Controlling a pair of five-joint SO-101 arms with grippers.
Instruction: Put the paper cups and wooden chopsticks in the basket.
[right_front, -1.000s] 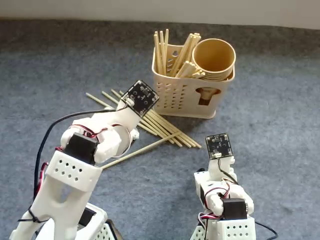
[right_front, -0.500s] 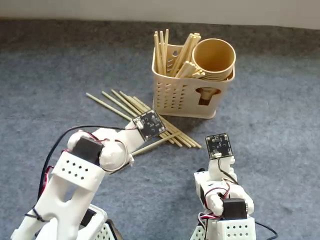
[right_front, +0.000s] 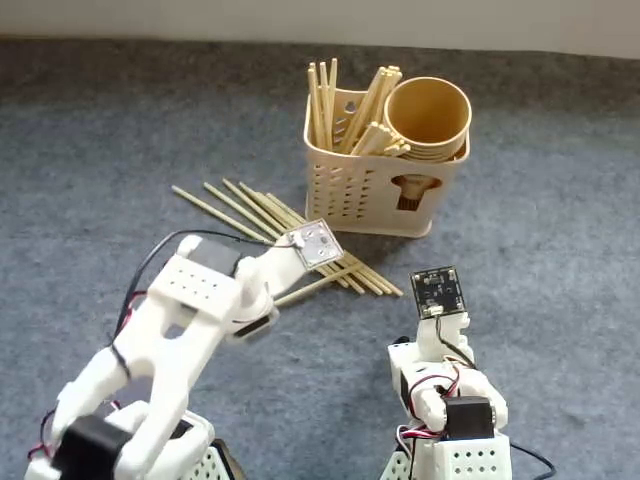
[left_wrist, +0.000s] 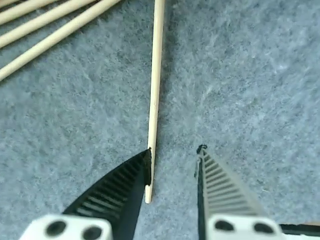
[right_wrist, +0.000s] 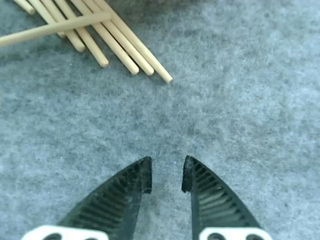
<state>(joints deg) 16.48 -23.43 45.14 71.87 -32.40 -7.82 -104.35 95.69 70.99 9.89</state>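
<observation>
Stray chopstick (left_wrist: 155, 95) sits at your left gripper (left_wrist: 174, 151), not clamped.

The stick's near end lies along the inner edge of one finger (left_wrist: 125, 190). The other finger is well clear of it, so the claw is wide with nothing held. In the high view the same stick lies at an angle on the grey carpet (right_front: 550, 250), its far end crossing over the loose pile of chopsticks (right_front: 255, 212). That pile fans out just in front of the basket (right_front: 375, 195). The basket stands upright and holds stacked paper cups (right_front: 428, 118) on one side and a bundle of upright chopsticks (right_front: 325, 100) on the other. Your right gripper (right_wrist: 166, 160) hangs over bare carpet near the pile's ends, fingers only narrowly apart and holding nothing.
</observation>
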